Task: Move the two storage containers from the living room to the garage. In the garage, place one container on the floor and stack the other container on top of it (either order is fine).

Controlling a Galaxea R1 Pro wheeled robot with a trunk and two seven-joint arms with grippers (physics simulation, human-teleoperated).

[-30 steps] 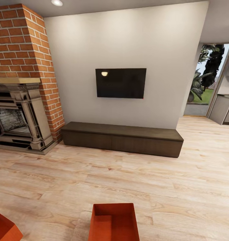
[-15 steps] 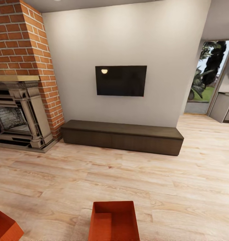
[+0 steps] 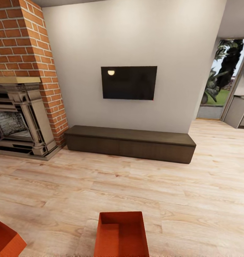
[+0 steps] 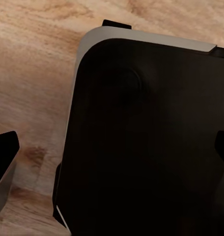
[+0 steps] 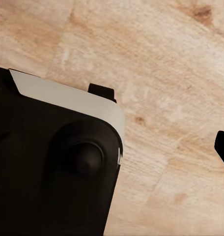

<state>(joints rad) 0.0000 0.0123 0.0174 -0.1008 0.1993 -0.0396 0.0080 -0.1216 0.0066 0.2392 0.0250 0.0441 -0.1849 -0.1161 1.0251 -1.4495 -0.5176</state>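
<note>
Floorboards (image 3: 193, 200) of light wood plank, running wall to wall across the living room. Facing a plain pale wall (image 3: 136, 35), carrying one black TV (image 3: 129, 82) at about 12 o'clock. Below it, one long dark low cabinet (image 3: 131, 142) standing on the planks against the wall. At 10 o'clock, one red brick fireplace (image 3: 18, 89) with a stone surround and dark firebox. At 2 o'clock, an opening (image 3: 222, 82) giving onto green plants and grass, with grey cabinets (image 3: 239, 112) just beside it.

Two orange-red storage containers counted. One container (image 3: 121, 235) at 6 o'clock, resting on the planks, open top facing up, cut off by the picture's lower edge; inside, only its own flat bottom and low walls, nothing held. Second container (image 3: 6, 241) at 8 o'clock, showing just a corner and part of a wall at the picture's edge, well apart from the first; contents impossible to tell.

Seen from the left wrist: a large black rounded body with a pale rim (image 4: 141, 137), hanging over the wood planks, dark finger ends at both picture sides. Seen from the right wrist: a similar black body with a pale rim (image 5: 58, 167) over the same planks, one dark finger end at the picture's side. Impossible to tell for either pincer how far apart the fingers stand; nothing visibly held between them.
</note>
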